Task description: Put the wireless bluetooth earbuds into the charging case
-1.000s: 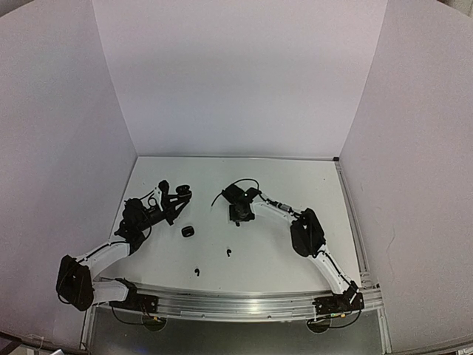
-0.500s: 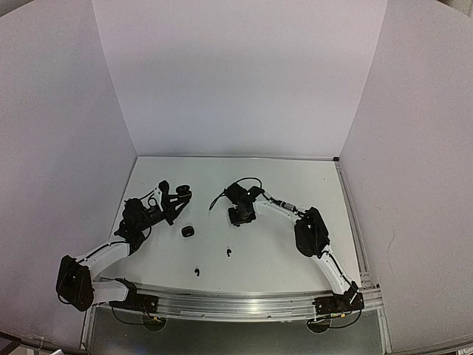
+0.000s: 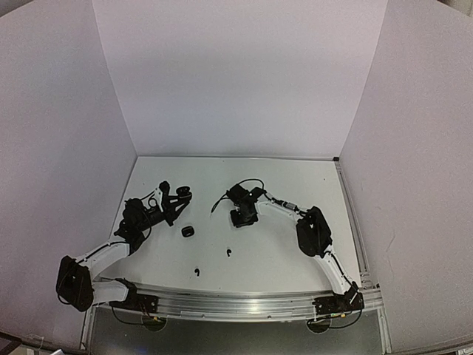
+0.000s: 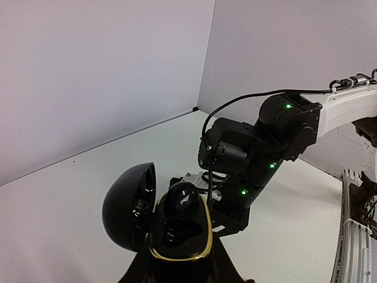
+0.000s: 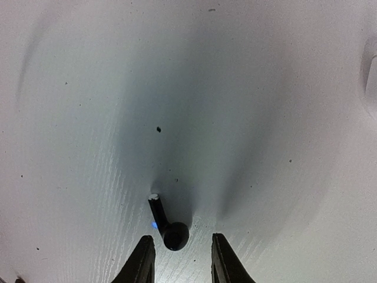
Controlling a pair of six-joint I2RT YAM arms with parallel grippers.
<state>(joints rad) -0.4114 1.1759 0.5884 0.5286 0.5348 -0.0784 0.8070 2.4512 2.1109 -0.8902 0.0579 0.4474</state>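
Note:
My left gripper [image 4: 179, 268] is shut on an open black charging case with a gold rim [image 4: 203, 233], its lid [image 4: 126, 206] swung to the left. One black earbud [image 4: 181, 200] sits in the case. In the top view this gripper [image 3: 177, 197] hovers over the table's left side. My right gripper [image 5: 179, 259] points down, open, its fingertips either side of a black stemmed earbud [image 5: 169, 229] with a blue light, lying on the table. In the top view the right gripper [image 3: 242, 217] is mid-table. Two more black earbuds [image 3: 228, 253] [image 3: 196, 271] lie nearer the front.
A small black rounded case [image 3: 188, 231] lies on the table between the two grippers. The right arm's wrist [image 4: 259, 153] stands close behind the held case in the left wrist view. White walls enclose the table on three sides.
The right arm has shifted slightly right and down toward the table. The left arm and the held case have not moved.

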